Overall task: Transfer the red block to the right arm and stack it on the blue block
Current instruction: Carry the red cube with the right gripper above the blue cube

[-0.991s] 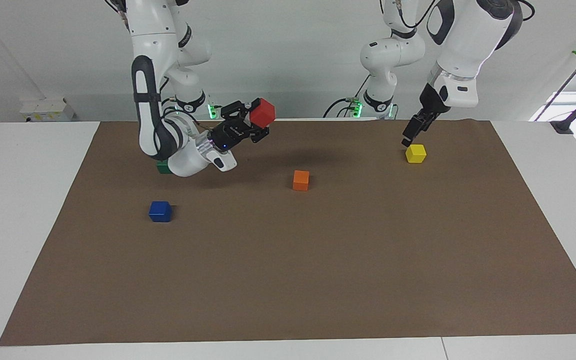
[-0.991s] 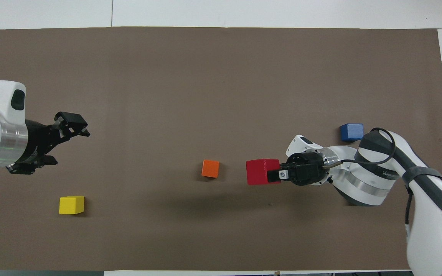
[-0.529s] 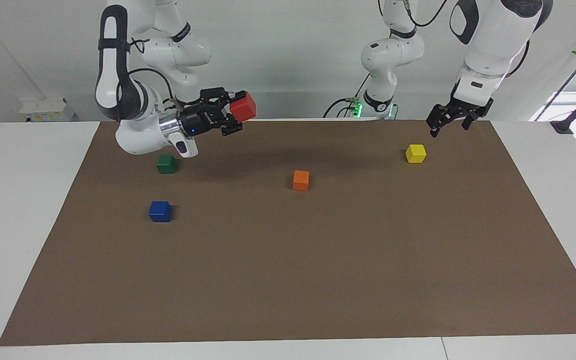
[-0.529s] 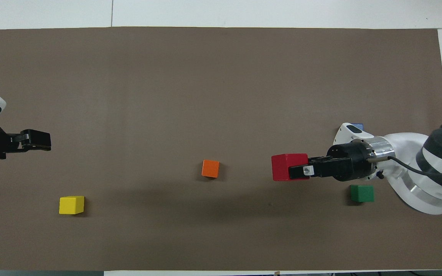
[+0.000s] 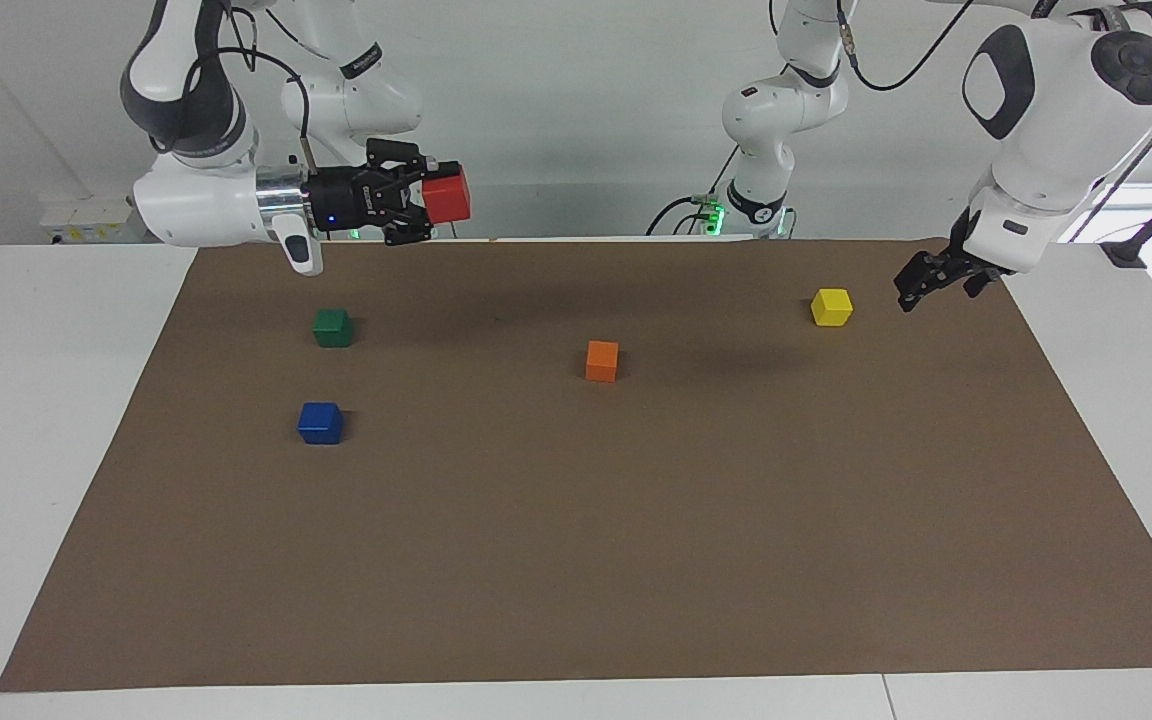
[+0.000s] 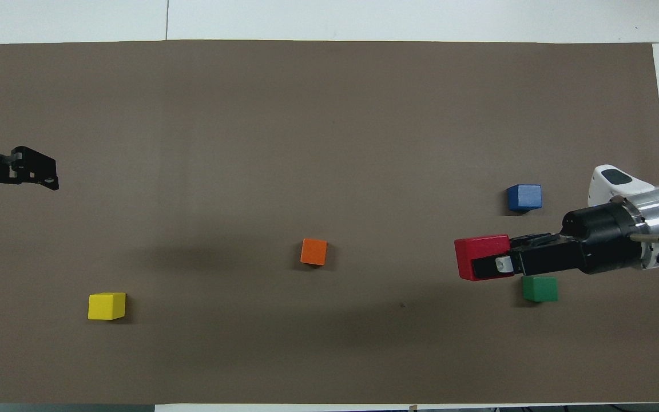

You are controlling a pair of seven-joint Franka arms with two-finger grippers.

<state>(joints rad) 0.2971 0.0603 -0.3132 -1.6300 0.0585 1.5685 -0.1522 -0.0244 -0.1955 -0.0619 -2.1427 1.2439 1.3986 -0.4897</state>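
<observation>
My right gripper [image 5: 439,203] is shut on the red block [image 5: 447,194] and holds it high in the air over the brown mat at the right arm's end. In the overhead view the right gripper [image 6: 492,262] and the red block [image 6: 474,257] sit beside the green block and short of the blue block [image 6: 524,197]. The blue block [image 5: 320,423] rests on the mat, apart from the gripper. My left gripper [image 5: 921,288] is open and empty, high over the mat's edge at the left arm's end, beside the yellow block; it also shows in the overhead view [image 6: 40,174].
A green block [image 5: 333,327] lies nearer to the robots than the blue block. An orange block [image 5: 602,360] lies mid-mat. A yellow block [image 5: 831,307] lies toward the left arm's end. The brown mat [image 5: 636,550] covers the white table.
My right gripper has carried the red block up and toward the right arm's end, uncovering the green block. My left gripper has drawn back from the yellow block toward the left arm's end.
</observation>
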